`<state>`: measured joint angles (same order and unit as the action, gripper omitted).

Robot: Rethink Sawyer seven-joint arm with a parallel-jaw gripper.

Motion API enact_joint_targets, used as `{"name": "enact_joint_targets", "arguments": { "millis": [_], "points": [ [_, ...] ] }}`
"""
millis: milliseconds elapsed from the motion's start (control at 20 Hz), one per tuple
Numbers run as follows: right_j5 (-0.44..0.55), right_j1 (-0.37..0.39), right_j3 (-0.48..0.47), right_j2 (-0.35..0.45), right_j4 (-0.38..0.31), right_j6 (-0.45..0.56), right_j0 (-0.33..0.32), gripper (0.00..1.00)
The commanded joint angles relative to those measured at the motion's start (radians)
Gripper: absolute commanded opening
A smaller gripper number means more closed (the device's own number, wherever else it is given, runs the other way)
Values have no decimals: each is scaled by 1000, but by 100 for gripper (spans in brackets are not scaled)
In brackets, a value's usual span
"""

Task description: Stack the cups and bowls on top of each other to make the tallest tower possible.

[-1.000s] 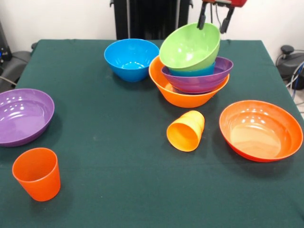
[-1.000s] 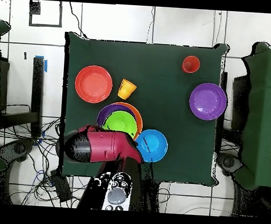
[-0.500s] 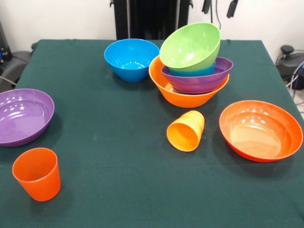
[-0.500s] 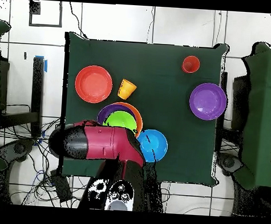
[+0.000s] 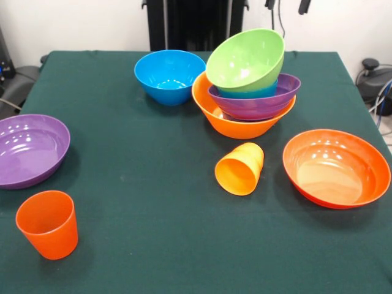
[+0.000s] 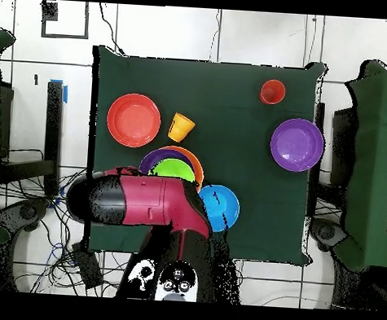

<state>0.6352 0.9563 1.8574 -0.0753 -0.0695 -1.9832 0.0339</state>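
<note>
On dark green tablecloth (image 5: 153,184), scattered bowls (image 5: 168,75) beside white wall (image 5: 73,24).

Gripper (image 5: 286,5) cut off by the front view's top edge, only two dark tips show, spread apart; in the overhead view it's hidden under the arm (image 6: 145,203). The arm also covers most of the tower (image 6: 176,164) from above, leaving slivers of purple, green and orange rim. Front view: small blue bowl (image 5: 251,93) in the tower mostly buried under the green bowl (image 5: 245,59). Purple bowl (image 5: 29,149) at the table's side cut by the frame edge.
</note>
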Motion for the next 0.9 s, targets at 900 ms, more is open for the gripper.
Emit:
{"name": "enact_joint_targets", "arguments": {
  "millis": [900],
  "points": [
    [-32,-49,83,184,-183,170,-272,100]
  ]
}}
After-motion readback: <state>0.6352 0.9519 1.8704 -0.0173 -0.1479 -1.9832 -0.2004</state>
